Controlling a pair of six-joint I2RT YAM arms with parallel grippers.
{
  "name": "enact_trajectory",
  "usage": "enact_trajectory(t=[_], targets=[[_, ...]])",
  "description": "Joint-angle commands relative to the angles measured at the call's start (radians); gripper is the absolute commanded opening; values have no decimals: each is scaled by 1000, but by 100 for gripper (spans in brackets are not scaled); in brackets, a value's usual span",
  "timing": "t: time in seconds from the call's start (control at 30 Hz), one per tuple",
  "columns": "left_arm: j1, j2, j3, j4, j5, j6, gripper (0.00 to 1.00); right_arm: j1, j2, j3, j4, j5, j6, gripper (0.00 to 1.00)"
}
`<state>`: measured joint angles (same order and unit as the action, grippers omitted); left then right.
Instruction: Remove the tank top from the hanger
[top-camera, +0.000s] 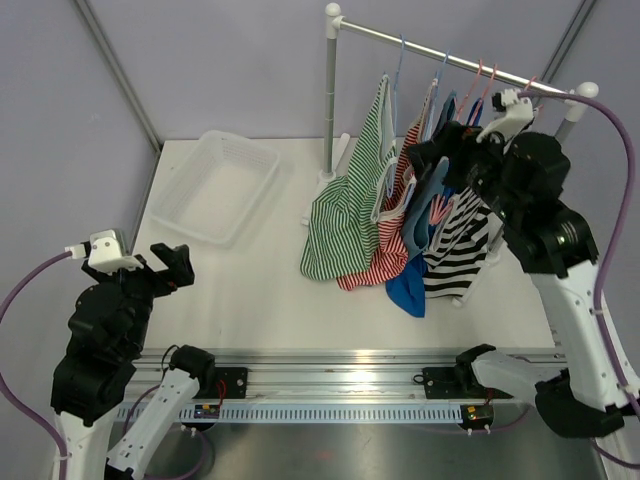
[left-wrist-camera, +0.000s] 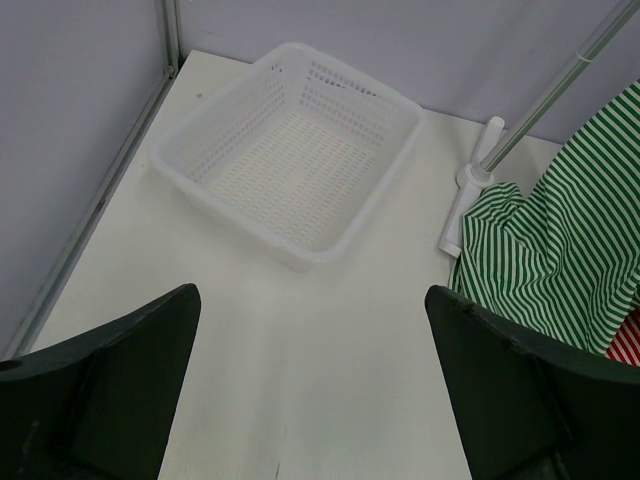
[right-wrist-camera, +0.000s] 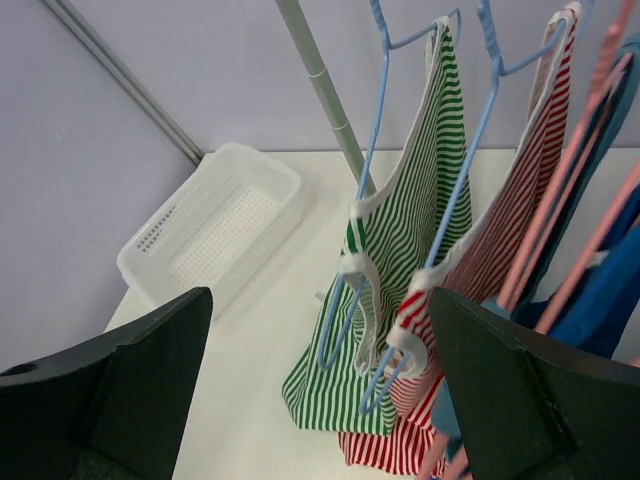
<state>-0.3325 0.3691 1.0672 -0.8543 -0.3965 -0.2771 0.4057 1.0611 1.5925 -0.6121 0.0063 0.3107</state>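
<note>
Since several tops hang crowded on one rail (top-camera: 450, 55) and the task names none of them, the first risk I see is the right fingers (right-wrist-camera: 120, 390) closing on two garments at once, or on a hanger (right-wrist-camera: 372, 120) wire instead of cloth. A pull made before a strap has slipped off its hanger shoulder would likely drag the hanger along the rail, unhook it, or tip the light rack. The hems could also catch: the green top (right-wrist-camera: 420, 200) trails onto the worktop (top-camera: 260, 300), with the red top (right-wrist-camera: 510, 220) just beside it. Next along hang a blue top (right-wrist-camera: 600, 290) and a black-and-white top (top-camera: 462, 235). The right arm is raised, its wrist high near the rail's right end, and its fingers stand wide apart, empty, reaching left at strap height. From above they overlap the red and blue tops; whether they touch cloth I cannot tell. The left arm sits folded low at the near left, well apart from the rack. Its left fingers (left-wrist-camera: 110, 380) are also spread and empty, aimed toward the basket (top-camera: 215, 185).
</note>
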Motion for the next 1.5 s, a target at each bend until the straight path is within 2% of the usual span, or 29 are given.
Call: enact_trajectory(t=[0.0, 0.13, 0.37, 0.47, 0.53, 0.77, 0.9, 1.07, 1.2, 1.23, 1.47], targets=[[-3, -7, -7, 66, 41, 23, 99, 4, 129, 141, -44, 1, -13, 97], [-3, -1, -13, 66, 51, 23, 99, 19, 262, 250, -94, 99, -54, 90], [-3, 2, -33, 70, 59, 23, 99, 48, 398, 372, -100, 141, -110, 82], [-3, 1, -45, 78, 64, 23, 99, 64, 454, 422, -110, 201, -136, 74], [-3, 5, -53, 86, 71, 21, 99, 70, 494, 448, -113, 237, -140, 64], [-3, 14, -61, 83, 93, 18, 99, 107, 668, 659, -205, 351, -182, 62], [-3, 5, -72, 83, 94, 18, 99, 122, 709, 675, -196, 454, -182, 57], [-3, 5, -75, 86, 107, 19, 99, 133, 720, 667, -172, 468, -185, 48], [-3, 14, -78, 95, 119, 21, 99, 133, 737, 672, -163, 469, -190, 24], [-3, 14, -76, 95, 120, 21, 99, 133, 740, 672, -164, 468, -193, 21], [-3, 14, -93, 106, 134, 21, 99, 133, 720, 592, -109, 477, -183, 21]])
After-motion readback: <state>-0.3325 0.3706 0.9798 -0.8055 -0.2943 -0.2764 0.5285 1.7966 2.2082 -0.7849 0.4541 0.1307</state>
